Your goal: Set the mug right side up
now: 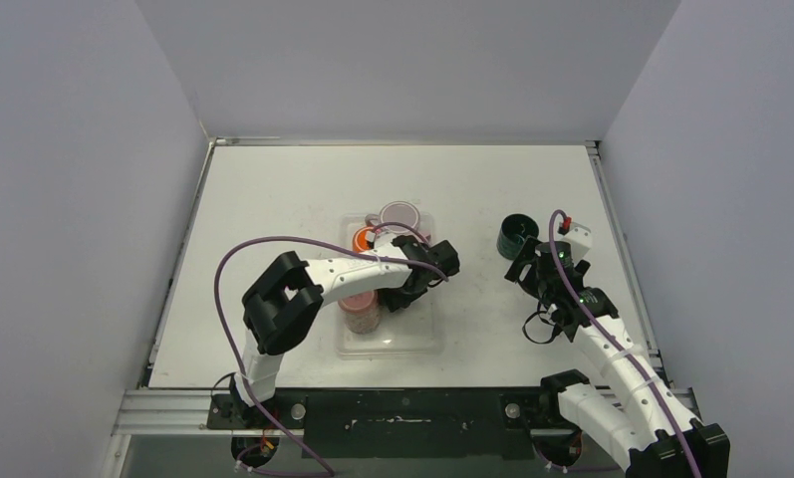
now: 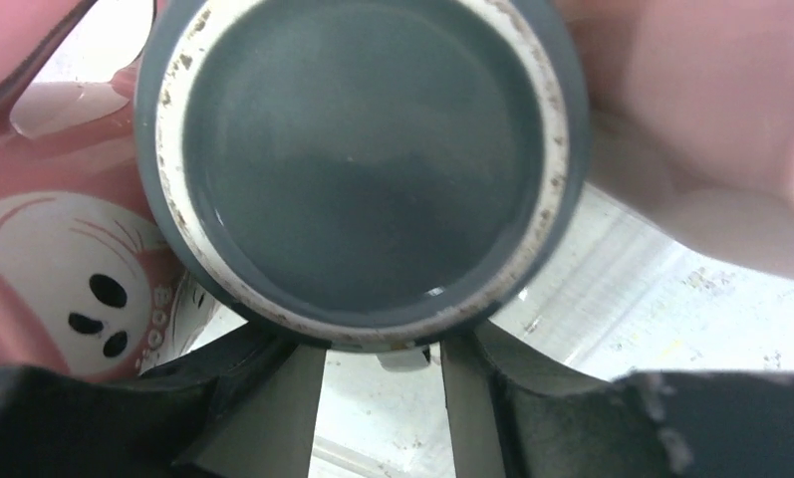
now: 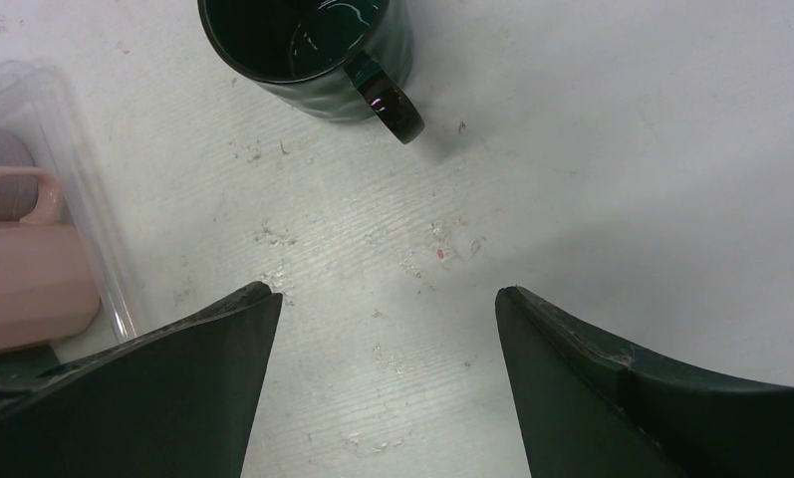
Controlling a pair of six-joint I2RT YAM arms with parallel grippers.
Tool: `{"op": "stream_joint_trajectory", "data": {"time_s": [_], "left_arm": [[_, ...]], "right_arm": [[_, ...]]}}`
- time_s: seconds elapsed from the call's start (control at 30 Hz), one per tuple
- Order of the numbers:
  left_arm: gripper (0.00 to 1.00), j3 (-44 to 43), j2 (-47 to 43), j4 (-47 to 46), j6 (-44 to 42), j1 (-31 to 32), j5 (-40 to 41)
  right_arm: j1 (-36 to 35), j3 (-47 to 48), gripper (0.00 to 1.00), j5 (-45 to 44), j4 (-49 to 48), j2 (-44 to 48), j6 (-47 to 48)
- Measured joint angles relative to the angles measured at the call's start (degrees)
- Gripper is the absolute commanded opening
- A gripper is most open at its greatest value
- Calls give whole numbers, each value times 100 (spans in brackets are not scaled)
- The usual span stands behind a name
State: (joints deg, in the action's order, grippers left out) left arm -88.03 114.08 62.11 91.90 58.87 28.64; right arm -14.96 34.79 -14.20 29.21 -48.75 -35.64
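A grey mug (image 2: 373, 159) fills the left wrist view, its unglazed base ring facing the camera, so it is upside down. My left gripper (image 1: 417, 284) is over the clear tray (image 1: 412, 344). Its jaws (image 2: 383, 344) are narrowed, the fingers (image 2: 273, 408) run in under the mug's rim and the tips are hidden behind it; it is still closing, not yet shut on the mug. A dark green mug (image 1: 517, 233) stands upright on the table at the right, also in the right wrist view (image 3: 308, 45). My right gripper (image 1: 525, 261) (image 3: 388, 294) is open and empty just in front of it.
The tray also holds a pink mug (image 1: 359, 311), a pink ghost-print mug (image 2: 74, 289), an orange cup (image 1: 362, 239) and a mauve mug (image 1: 399, 213). The tray's corner and a pink mug (image 3: 24, 284) lie left of my right gripper. White walls enclose the table.
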Motion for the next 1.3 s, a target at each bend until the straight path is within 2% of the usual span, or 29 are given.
{"op": "stream_joint_trajectory", "data": {"time_s": [0.17,0.23,0.27,0.3,0.4,0.47,0.63,0.83,1.3], "left_arm": [[15,153,-4,-105,-20,-59,-48],[12,160,-7,-136,-66,-68,-50],[12,160,-7,-144,-76,-70,-48],[17,157,-7,-146,-94,-74,-46],[36,160,-7,-160,-127,-74,-44],[40,157,-7,-170,-162,-74,-39],[38,160,-79,-151,-166,-74,7],[26,157,-254,-136,-170,-74,129],[24,157,-254,-138,-214,-129,87]], "right_arm": [[0,0,81,-13,2,0,0],[0,0,81,-24,2,0,0],[0,0,81,-35,2,0,0],[0,0,81,-39,2,0,0],[0,0,81,-48,2,2,0],[0,0,81,-55,2,2,0],[0,0,81,-57,2,2,-2],[0,-2,81,-57,0,2,-15],[0,-13,81,-59,-2,-13,-20]]}}
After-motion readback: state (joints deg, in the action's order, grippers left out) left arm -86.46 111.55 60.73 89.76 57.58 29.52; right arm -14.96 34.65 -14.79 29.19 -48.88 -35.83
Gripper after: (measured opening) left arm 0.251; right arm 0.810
